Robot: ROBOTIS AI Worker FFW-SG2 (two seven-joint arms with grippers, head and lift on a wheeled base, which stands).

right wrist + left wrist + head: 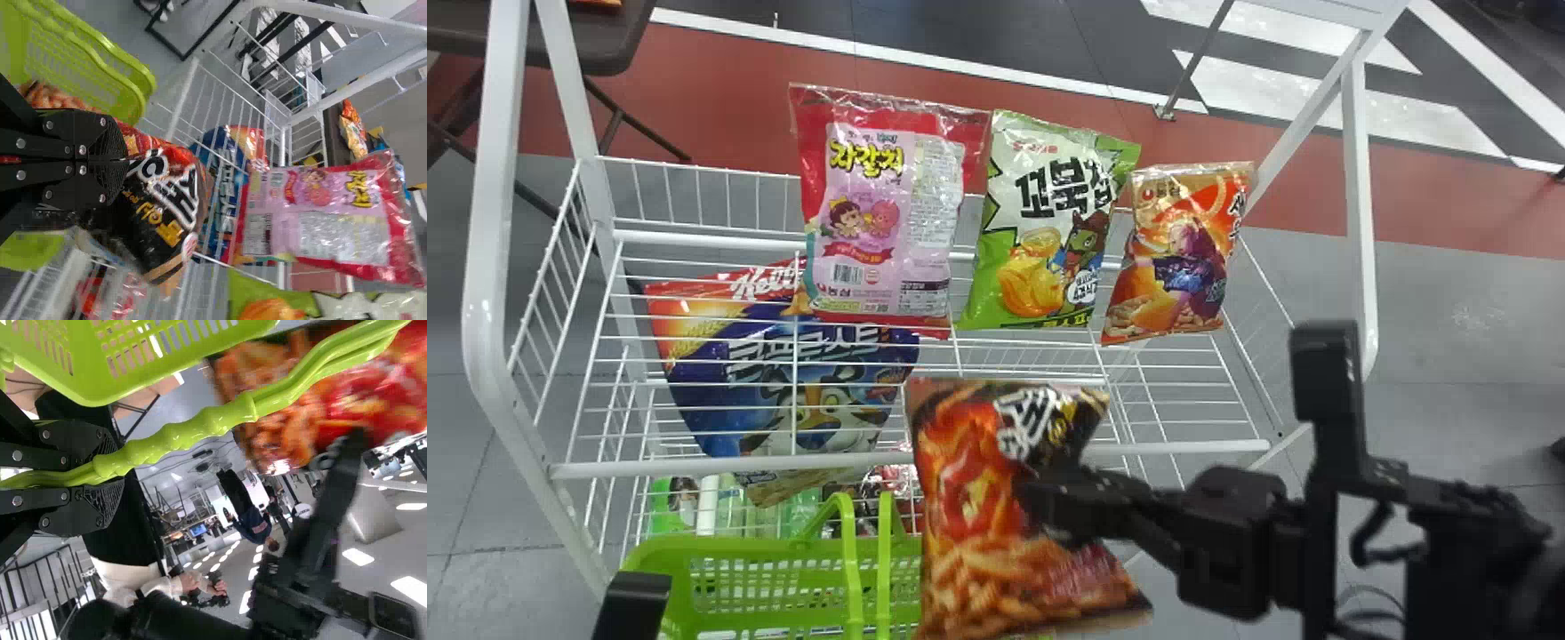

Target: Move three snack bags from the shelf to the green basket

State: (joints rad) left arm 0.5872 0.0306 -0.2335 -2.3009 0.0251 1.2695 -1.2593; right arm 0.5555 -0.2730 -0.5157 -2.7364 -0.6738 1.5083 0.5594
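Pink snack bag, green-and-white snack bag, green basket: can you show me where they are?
Pink snack bag [885,209]: head view, middle of its printed side.
Green-and-white snack bag [1049,222]: head view, middle of its front.
Green basket [738,546]: head view, on its rim.

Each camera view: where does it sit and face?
Head view: on head, facing forward-down at white wire shelf; left arm, right arm show.
Left wrist view: on that wrist, facing past left fingers toward right arm.
Right wrist view: on that wrist, facing past right fingers toward shelf.
All share the green plastic basket and black-and-red snack bag.
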